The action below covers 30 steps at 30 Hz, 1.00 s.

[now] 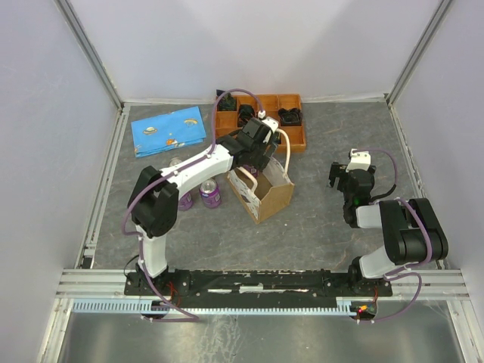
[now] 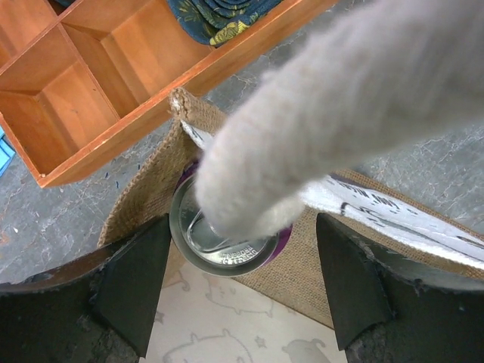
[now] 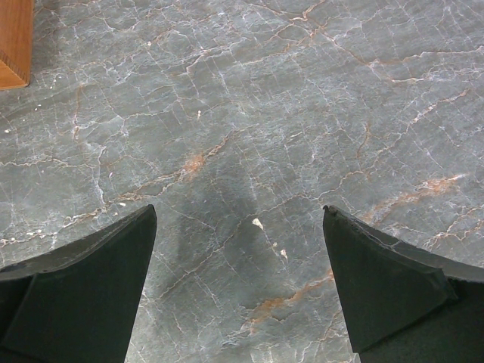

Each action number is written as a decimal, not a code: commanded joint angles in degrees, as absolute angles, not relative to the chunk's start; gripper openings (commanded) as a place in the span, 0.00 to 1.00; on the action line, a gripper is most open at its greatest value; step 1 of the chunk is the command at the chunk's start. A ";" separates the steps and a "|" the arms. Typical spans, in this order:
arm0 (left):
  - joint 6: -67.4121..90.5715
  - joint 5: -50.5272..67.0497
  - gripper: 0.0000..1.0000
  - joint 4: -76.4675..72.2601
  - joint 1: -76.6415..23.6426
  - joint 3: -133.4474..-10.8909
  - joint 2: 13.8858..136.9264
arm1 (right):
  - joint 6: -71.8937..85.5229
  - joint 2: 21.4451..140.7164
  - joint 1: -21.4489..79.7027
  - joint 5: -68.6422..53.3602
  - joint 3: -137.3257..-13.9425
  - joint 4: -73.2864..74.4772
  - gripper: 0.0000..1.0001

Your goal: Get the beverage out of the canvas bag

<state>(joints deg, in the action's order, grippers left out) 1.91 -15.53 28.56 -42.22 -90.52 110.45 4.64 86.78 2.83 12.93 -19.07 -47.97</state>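
Right, biggest first: grey marbled table (image 1: pixel 333 144), walled in w/ pale panels. Left arm (image 1: pixel 189 170) stretches from its base at the near edge diagonally to mid-table. Right arm (image 1: pixel 393 227) sits folded on the right side, well apart from the other things. Orange compartment tray (image 1: pixel 295 136) lies at the back, centre, w/ some dark bits in its cells. Blue flat pad (image 1: pixel 168 130) lies left of the tray, toward the back-left corner. The canvas bag (image 1: pixel 265 193) stands upright at mid-table just in front of the tray, mouth up, w/ tan burlap sides and white loop handles.

Left gripper (image 2: pixel 242 219) hangs right over the bag mouth, fingers spread wide, not clamped on anything. Its wrist view looks down into the bag: the beverage (image 2: pixel 227 249), a can w/ silver top and purple side, stands upright inside, close to a burlap wall. One white handle (image 2: pixel 340 106), blurred and v. close to the lens, crosses the view and hides part of the can top. The bag's white side w/ purple marks shows at right in that view.

Right gripper (image 3: pixel 238 219) is spread wide too, over bare table, gripping nothing; a tray corner sits at top-left of its view.

Three cans (image 1: pixel 210 195) stand on the table left of the bag, beside the left arm.
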 commanded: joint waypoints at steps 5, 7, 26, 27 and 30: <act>3.14 -14.81 0.87 27.22 -41.92 -92.83 112.89 | 4.39 86.24 2.66 12.83 -20.57 -49.83 0.99; 3.03 -14.82 0.87 27.32 -41.93 -93.18 113.54 | 4.38 86.24 2.63 12.83 -20.57 -49.84 0.99; 3.16 -13.37 0.68 27.57 -41.48 -93.85 118.19 | 4.35 86.24 2.62 12.83 -20.57 -49.83 0.99; 3.14 -13.25 0.64 27.65 -41.50 -93.82 118.28 | 4.31 86.30 2.61 12.83 -20.57 -49.88 0.99; 3.16 -12.87 0.41 27.97 -41.49 -93.76 118.30 | 4.39 86.29 2.64 12.83 -20.57 -49.83 0.99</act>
